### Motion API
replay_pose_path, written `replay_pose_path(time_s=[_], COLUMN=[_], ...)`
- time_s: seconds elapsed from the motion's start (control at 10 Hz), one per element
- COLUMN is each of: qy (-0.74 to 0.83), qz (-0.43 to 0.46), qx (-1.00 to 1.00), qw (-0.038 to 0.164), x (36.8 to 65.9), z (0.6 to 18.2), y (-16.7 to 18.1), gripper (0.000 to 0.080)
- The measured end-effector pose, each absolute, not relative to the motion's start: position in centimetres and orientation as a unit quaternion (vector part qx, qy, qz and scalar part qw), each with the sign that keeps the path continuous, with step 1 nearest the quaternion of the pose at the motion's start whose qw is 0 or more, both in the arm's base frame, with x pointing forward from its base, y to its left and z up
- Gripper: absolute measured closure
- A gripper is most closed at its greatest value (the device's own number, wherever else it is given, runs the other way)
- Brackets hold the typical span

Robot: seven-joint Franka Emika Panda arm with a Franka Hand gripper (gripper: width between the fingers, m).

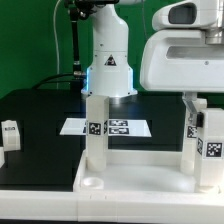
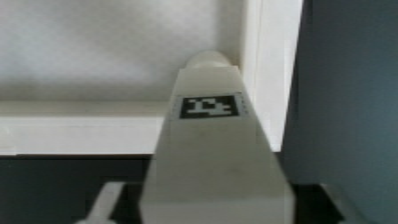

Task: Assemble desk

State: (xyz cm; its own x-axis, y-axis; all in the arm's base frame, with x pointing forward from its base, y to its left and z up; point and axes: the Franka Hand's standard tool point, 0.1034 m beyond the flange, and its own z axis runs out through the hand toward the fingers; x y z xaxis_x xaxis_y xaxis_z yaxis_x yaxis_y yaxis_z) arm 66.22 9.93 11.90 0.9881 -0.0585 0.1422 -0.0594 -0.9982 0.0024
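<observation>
**Leg between the claw's fingers at the tray corner**

From my remote seat, the claw (image 1: 191, 100) hung over the desk tray (image 1: 130, 172), astride a white leg (image 1: 190, 140) at about 3 o'clock in the exterior view. In the wrist view that leg (image 2: 214, 150) filled the space between the fingers. I could not tell whether they were pressing on it or stood just short of it.

The leg stood inside the tray near a corner, close to the raised rim. A second leg (image 1: 213, 145) stood just beside it, farther toward 12 o'clock. A third leg (image 1: 95, 130) stood upright near the tray's 9 o'clock end. A loose leg (image 1: 10, 135) sat well apart on the black tabletop (image 1: 40, 108), also at 9 o'clock. The marker board (image 1: 130, 128) lay beyond the tray toward 12 o'clock.

I judged the step to be seating this leg in its corner. To do that well, I would want the fingers square on two opposite flat faces and centred. Any push should run straight down the post, and any turn should be about the post's own line. It should not lean on the rim or the neighbouring leg.

The leg's long axis ran vertical, with its foot in the tray, its top toward the claw and a tagged face toward the wrist camera.
</observation>
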Motion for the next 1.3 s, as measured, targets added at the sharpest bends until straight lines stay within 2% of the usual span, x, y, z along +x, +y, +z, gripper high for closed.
replay_pose_path(time_s=[0.3,0.6,1.3], qy=[-0.057,-0.153,-0.517], qz=[0.071,0.071,0.046], qx=[0.996,0.986,0.854], qw=[0.001,-0.006,-0.040], x=[66.22,66.22,66.01], z=[11.88,11.84,11.68], y=[9.88,9.79,8.98], gripper=[0.0511,0.0511,0.0509])
